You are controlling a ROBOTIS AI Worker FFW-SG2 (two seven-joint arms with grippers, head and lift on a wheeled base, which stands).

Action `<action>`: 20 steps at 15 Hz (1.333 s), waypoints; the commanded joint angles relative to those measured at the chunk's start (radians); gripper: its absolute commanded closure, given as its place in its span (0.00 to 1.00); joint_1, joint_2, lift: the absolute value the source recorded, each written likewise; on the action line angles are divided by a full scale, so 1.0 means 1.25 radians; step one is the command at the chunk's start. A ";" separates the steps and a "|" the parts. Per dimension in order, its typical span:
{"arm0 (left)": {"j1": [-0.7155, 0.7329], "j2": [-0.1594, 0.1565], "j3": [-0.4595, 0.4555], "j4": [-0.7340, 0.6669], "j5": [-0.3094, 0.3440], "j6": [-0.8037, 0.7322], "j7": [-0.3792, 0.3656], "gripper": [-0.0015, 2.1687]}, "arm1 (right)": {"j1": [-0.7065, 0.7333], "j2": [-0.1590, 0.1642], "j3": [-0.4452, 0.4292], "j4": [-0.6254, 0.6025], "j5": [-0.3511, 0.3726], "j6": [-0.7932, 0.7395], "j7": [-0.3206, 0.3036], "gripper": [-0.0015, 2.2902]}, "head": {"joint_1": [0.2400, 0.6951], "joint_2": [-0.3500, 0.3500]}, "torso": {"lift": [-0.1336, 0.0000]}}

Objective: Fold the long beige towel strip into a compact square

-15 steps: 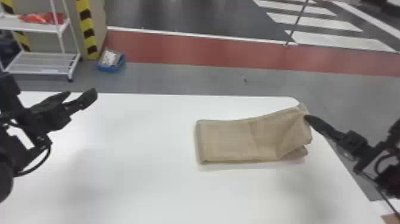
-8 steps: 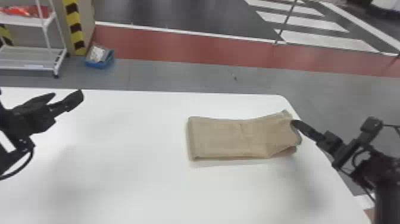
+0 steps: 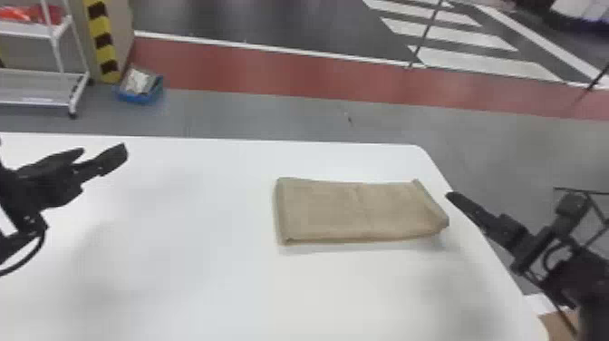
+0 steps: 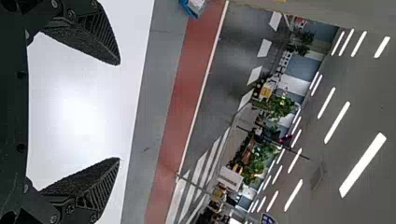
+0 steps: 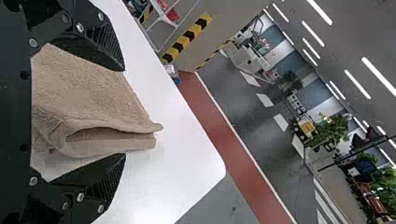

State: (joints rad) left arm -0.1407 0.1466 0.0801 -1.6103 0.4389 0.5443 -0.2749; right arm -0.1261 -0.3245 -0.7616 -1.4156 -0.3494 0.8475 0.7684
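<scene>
Towel (image 3: 335, 211) on the white bench (image 3: 190, 281) has its long axis running left to right, and I see it just left of my nearer, right pincer (image 5: 124, 112), released and spread, while my left pincer (image 4: 119, 111), also open, sits well apart.

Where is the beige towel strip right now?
In the head view the towel strip lies folded on the white table, near its right edge, just left of the right gripper.
</scene>
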 commanded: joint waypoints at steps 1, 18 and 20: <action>-0.004 -0.002 -0.005 -0.002 0.000 0.001 0.002 0.08 | 0.019 0.001 0.001 -0.028 0.010 0.006 0.000 0.03 | 1.00 0.07 | 0.07; 0.046 -0.042 -0.095 -0.079 0.028 0.175 0.002 0.10 | 0.081 0.058 0.037 -0.170 0.019 -0.006 -0.028 0.13 | 1.00 0.00 | 0.07; 0.050 -0.047 -0.105 -0.079 0.024 0.173 0.003 0.10 | 0.106 0.084 0.069 -0.226 0.012 -0.006 -0.026 0.13 | 1.00 0.00 | 0.07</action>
State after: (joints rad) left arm -0.0824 0.0912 -0.0429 -1.7080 0.4722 0.7631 -0.2719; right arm -0.0124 -0.2401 -0.6992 -1.6566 -0.3294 0.8407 0.7357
